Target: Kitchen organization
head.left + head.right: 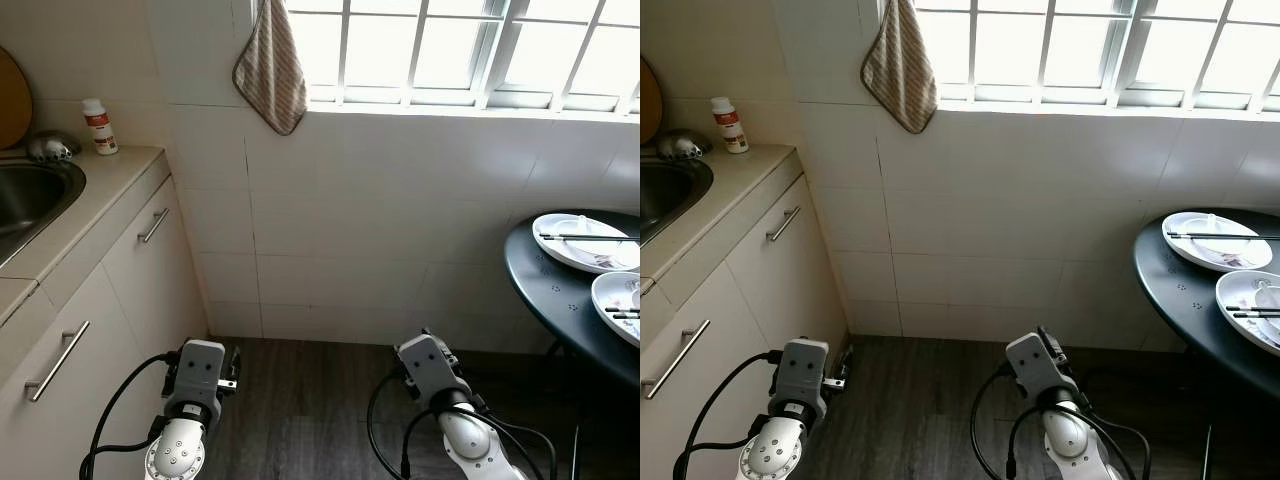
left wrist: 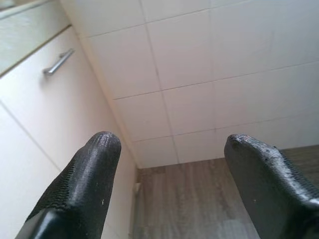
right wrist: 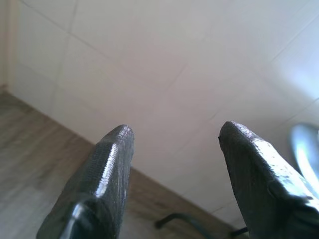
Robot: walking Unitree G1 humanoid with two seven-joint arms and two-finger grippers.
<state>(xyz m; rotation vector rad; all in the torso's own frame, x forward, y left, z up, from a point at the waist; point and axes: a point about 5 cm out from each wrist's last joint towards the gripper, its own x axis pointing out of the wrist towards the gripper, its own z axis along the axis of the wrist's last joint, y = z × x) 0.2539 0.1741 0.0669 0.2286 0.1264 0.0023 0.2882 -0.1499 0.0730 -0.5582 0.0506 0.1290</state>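
Note:
Two white plates (image 1: 585,240) (image 1: 620,305) with chopsticks (image 1: 590,237) across them lie on a dark round table (image 1: 545,290) at the right. A white bottle with a red label (image 1: 99,127) stands on the beige counter (image 1: 95,195) at the left, beside a steel sink (image 1: 25,195). My left gripper (image 2: 169,144) is open and empty, held low over the wood floor near the cabinet. My right gripper (image 3: 174,137) is open too, empty, facing the tiled wall.
A striped towel (image 1: 272,70) hangs on the wall at the left edge of the barred window (image 1: 450,50). Cabinet doors with bar handles (image 1: 57,360) run along the left. Dark wood floor (image 1: 310,390) lies between cabinet and table. A metal object (image 1: 48,148) sits behind the sink.

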